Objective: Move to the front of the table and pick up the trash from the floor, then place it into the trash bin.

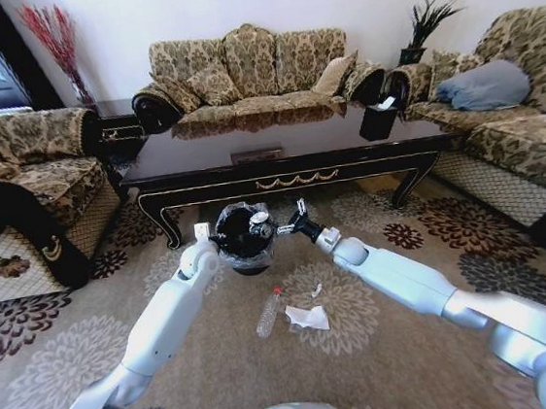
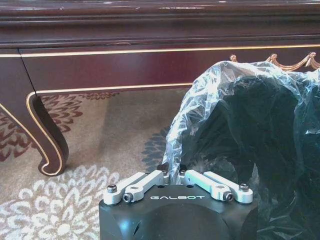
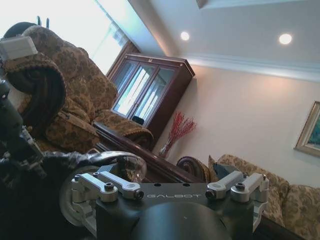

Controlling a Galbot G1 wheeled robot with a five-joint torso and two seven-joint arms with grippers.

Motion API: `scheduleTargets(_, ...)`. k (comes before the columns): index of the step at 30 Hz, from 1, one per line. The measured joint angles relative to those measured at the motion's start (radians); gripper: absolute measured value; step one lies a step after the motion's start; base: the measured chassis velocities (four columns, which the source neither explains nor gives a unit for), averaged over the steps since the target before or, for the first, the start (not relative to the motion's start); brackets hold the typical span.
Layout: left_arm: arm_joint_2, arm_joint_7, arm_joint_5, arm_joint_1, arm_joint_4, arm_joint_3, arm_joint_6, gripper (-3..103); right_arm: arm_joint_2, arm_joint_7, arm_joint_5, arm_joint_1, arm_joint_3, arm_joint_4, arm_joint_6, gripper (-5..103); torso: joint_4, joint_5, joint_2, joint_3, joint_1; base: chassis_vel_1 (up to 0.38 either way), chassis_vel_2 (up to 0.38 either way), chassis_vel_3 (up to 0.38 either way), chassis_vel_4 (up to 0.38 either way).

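Note:
The black trash bin [image 1: 232, 238] with its clear bag [image 2: 260, 150] stands on the floor [image 1: 376, 252] before the table [image 1: 280, 180]. My left gripper [image 1: 204, 233] is shut at the bin's left rim, its tips [image 2: 173, 171] against the crinkly bag. Above the bin's right rim my right gripper [image 1: 283, 229] is open and tilted upward. A small round item [image 1: 260, 223] sits just off its fingertips, over the bin's mouth. Nearer me on the carpet lie a clear bottle [image 1: 268, 312] with a red cap, crumpled white paper [image 1: 310, 319] and a white scrap [image 1: 316, 290].
Patterned sofas [image 1: 249, 70] ring the table at the left, back and right. A dark box with white tissue [image 1: 377, 120] stands on the table's right end. The table's curved leg [image 2: 47, 145] is close to the left gripper. Open carpet lies around the litter.

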Motion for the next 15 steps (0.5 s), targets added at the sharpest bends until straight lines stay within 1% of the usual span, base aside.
scheduleTargets(3, -0.003, 0.000, 0.000, -0.003, 0.002, -0.001, -0.002, 2, 0.017, -0.004, 0.002, 0.007, -0.007, -0.009, 0.010, 100, 0.0003, 0.0001, 0.000, 0.000, 0.000, 0.000, 0.000, 0.000, 0.000)
scheduleTargets(8, -0.001, 0.000, -0.011, -0.012, -0.011, -0.004, -0.003, 2, 0.035, -0.005, 0.002, 0.011, -0.040, -0.027, 0.011, 100, 0.0000, 0.0003, 0.000, 0.000, 0.000, 0.000, 0.000, 0.000, 0.000)
scheduleTargets(15, -0.001, -0.001, -0.023, -0.004, -0.036, -0.031, -0.004, 2, 0.037, -0.007, -0.005, 0.018, -0.057, -0.047, 0.011, 100, 0.0000, 0.0003, 0.000, 0.000, 0.000, 0.000, 0.000, 0.000, 0.000)
